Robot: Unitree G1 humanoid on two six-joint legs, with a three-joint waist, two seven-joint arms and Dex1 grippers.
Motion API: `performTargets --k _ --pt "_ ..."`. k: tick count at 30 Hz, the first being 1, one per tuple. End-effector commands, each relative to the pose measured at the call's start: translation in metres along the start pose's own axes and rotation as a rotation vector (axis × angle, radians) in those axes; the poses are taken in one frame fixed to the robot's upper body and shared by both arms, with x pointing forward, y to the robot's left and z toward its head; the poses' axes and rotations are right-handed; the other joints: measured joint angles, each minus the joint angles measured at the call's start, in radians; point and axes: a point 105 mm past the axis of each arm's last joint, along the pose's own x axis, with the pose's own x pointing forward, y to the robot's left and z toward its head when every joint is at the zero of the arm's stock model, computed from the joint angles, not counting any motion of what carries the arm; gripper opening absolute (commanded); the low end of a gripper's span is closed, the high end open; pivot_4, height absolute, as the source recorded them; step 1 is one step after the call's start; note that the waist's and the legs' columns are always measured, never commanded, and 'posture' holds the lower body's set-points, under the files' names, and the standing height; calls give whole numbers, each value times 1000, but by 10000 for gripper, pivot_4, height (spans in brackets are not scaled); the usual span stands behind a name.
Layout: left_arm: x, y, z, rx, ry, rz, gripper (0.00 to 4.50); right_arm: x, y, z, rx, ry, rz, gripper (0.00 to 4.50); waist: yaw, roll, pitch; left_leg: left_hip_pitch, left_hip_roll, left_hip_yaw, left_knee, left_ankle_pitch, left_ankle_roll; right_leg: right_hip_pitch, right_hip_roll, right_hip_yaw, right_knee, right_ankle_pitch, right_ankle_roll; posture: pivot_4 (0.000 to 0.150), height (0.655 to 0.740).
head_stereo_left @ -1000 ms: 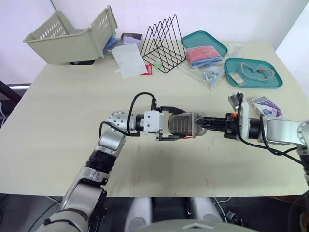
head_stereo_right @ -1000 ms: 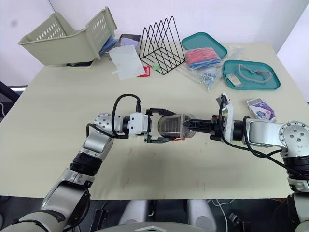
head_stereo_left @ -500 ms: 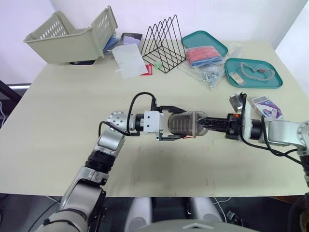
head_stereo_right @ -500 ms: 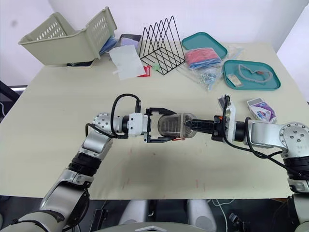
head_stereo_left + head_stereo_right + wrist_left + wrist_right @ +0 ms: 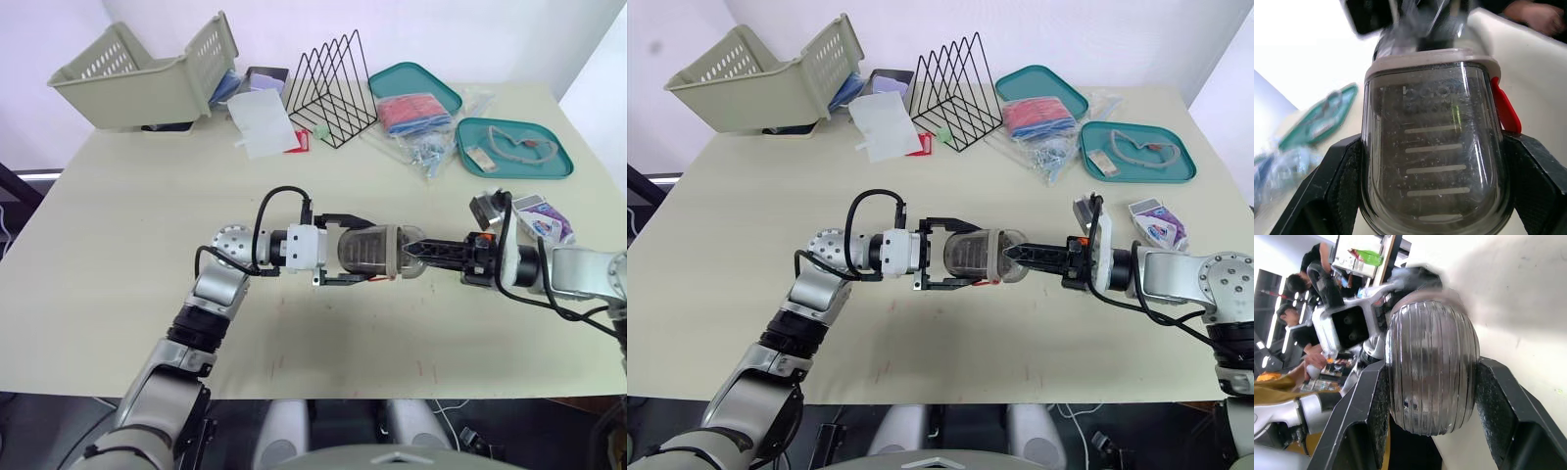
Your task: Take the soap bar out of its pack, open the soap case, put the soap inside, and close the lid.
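Left gripper (image 5: 355,251): clamped on one end of the transparent soap case (image 5: 384,251), which is held sideways over the counter (image 5: 118,225). Right gripper (image 5: 416,254): fingers pressed against the case's opposite, rounded end.

- Head views: bright, even light from above on the pale table (image 5: 118,215). Shadows are soft and short, darkest under the basket (image 5: 147,73).
- The clear soap case (image 5: 372,252) carries small white glints.
- Left wrist view: the backdrop is burnt out to white. Vertical glare streaks run down the case, its far end is smeared, and the teal tray (image 5: 1317,120) is blurred.
- Right wrist view: the tabletop is glaring, with a broad soft shadow beside the case. The room behind is backlit, and the people (image 5: 1308,264) there are dark.
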Motion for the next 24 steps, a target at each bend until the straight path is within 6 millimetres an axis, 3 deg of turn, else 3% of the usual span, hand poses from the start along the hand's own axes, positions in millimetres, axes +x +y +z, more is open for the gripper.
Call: performTargets --k 1,7,13,20,24 --pt "-2 5 1 11 6 22 34776 -15 10 8 -27 -41 7 19310 1 0 0 0 0 0 0 0 0 0 0 0 0 0 0 1500 7400" --pt "-2 6 1 11 9 23 34776 -52 -3 12 -37 -85 -163 19310 5 0 0 -1 0 0 0 0 0 0 0 0 -1 0 0 1500 7400" --pt "-1 6 -2 1 10 21 34776 -119 -21 23 -111 -113 -525 19310 3 1 0 0 0 1 0 0 0 0 0 0 -1 0 0 1500 7400" --pt "1 5 -3 -7 9 17 34776 -160 -28 35 -213 -82 -860 19310 0 2 0 1 0 2 0 0 0 -1 0 1 0 0 1 1500 7400" --pt "1 5 -4 -12 10 15 34776 -159 -33 46 -251 -82 -936 19310 -3 2 0 1 0 3 0 0 0 -1 0 2 -1 -1 2 1500 7400"
